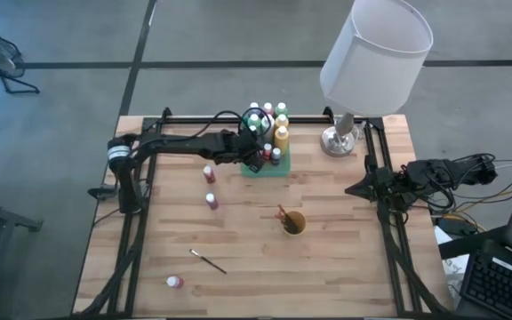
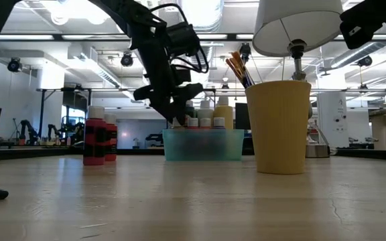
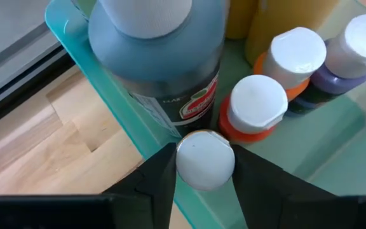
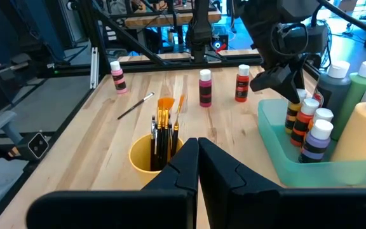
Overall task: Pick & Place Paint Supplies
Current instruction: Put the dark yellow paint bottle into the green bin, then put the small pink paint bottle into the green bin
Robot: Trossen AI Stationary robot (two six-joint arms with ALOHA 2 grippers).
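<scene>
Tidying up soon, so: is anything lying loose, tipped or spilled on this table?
One paintbrush lies flat on the bare wood near the front, away from the cup holding the other brushes. Three bottles stand upright outside the tray. No spill shows.

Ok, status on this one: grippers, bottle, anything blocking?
Left gripper around a white-capped bottle in the green tray. Right gripper shut, parked. Neighbouring bottles crowd it.

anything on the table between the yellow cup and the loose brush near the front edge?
Bare wood between the yellow cup and the loose brush, per the high view.
</scene>
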